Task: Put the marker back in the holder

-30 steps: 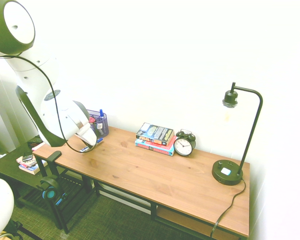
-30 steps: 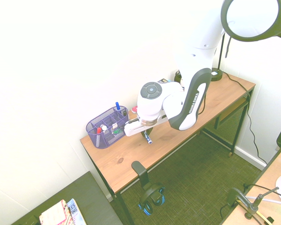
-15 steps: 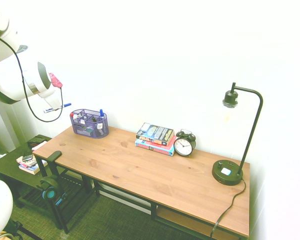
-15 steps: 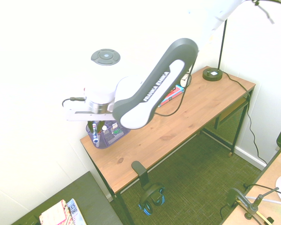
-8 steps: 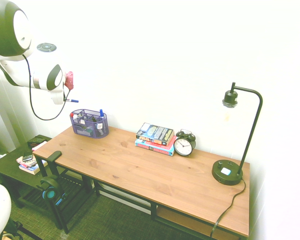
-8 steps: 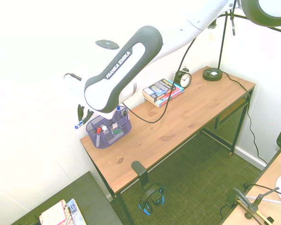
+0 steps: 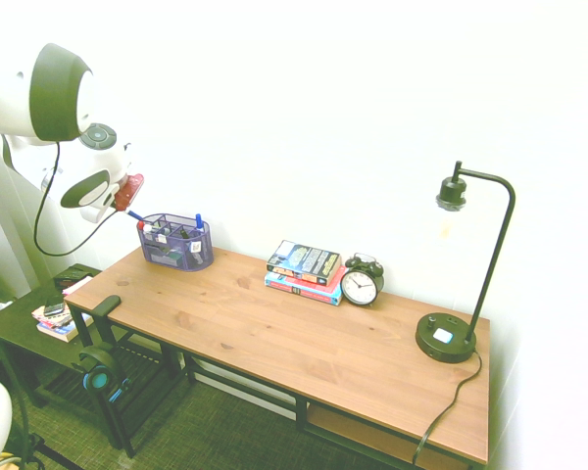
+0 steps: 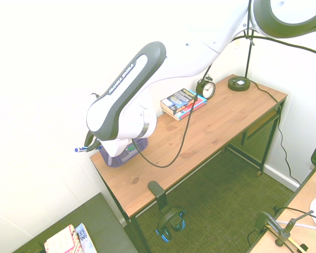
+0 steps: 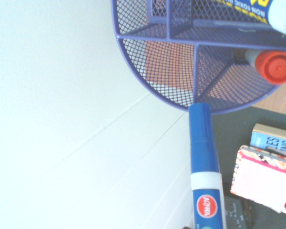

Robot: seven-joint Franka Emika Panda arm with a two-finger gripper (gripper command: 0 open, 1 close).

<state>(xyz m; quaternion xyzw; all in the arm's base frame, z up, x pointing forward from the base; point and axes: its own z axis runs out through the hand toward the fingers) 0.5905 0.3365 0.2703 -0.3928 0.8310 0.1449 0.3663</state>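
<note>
My gripper point(image 7: 127, 201) hangs in the air just above and outside the far-left end of the purple mesh holder point(image 7: 176, 242), shut on the marker point(image 7: 134, 214). The marker's blue cap points down at a slant toward the holder's rim. Seen from the other side, the arm hides most of the holder point(image 8: 127, 154), and the marker's blue tip point(image 8: 78, 149) sticks out past the table's left end. In the wrist view the marker point(image 9: 201, 157) shows its blue cap and white barrel, the cap just outside the holder's curved wall point(image 9: 148, 71). A red-capped pen point(image 9: 275, 67) stands inside.
A stack of books point(image 7: 304, 266), a black alarm clock point(image 7: 360, 284) and a black desk lamp point(image 7: 451, 333) sit further right on the wooden table point(image 7: 274, 333). Headphones point(image 7: 96, 372) hang at its front-left corner. A low dark side table with books point(image 7: 54, 313) stands to the left.
The gripper has risen from near the table top with the marker and turned, so the blue cap now points down toward the holder's left end.
</note>
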